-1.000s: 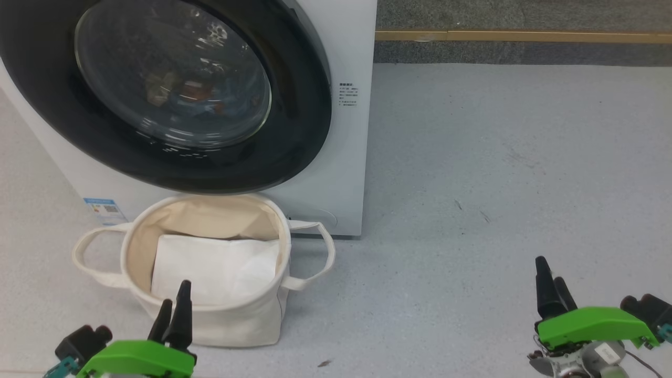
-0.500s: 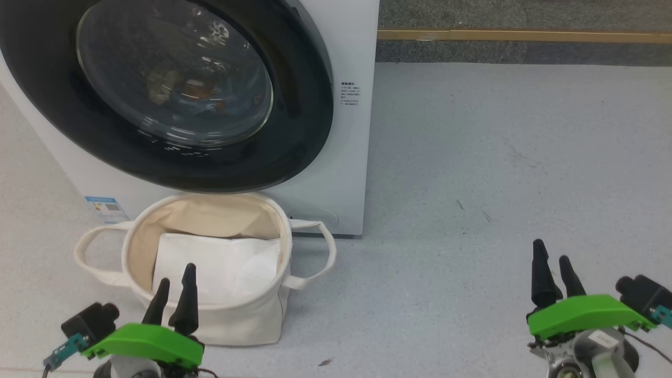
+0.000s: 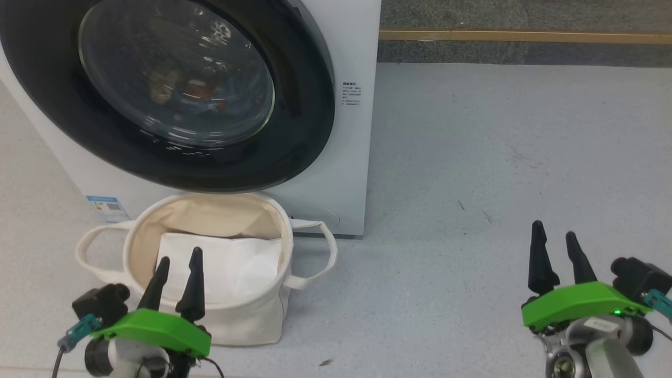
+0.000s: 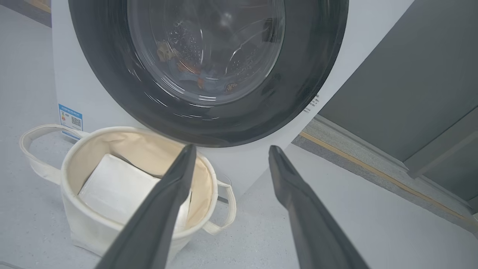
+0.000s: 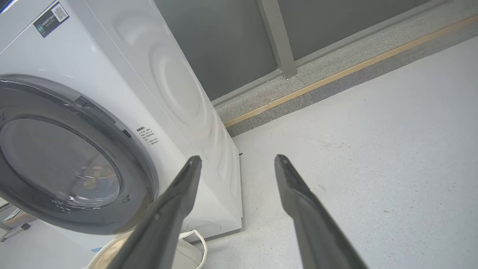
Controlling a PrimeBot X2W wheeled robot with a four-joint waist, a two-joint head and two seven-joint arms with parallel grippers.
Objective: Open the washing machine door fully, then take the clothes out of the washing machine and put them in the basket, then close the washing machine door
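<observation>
Head view shows the closed washing machine door upper left, the basket below it, and the left gripper and right gripper (both spread, empty) at the lower corners. Left wrist view has the clothes behind the glass, top centre. Right wrist view puts the washing machine at left.

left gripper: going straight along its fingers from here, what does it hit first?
Most likely the lower black rim of the washing machine door, just above where the open left gripper points in its wrist view. The basket sits below-left of that line, though depth is unclear.
</observation>
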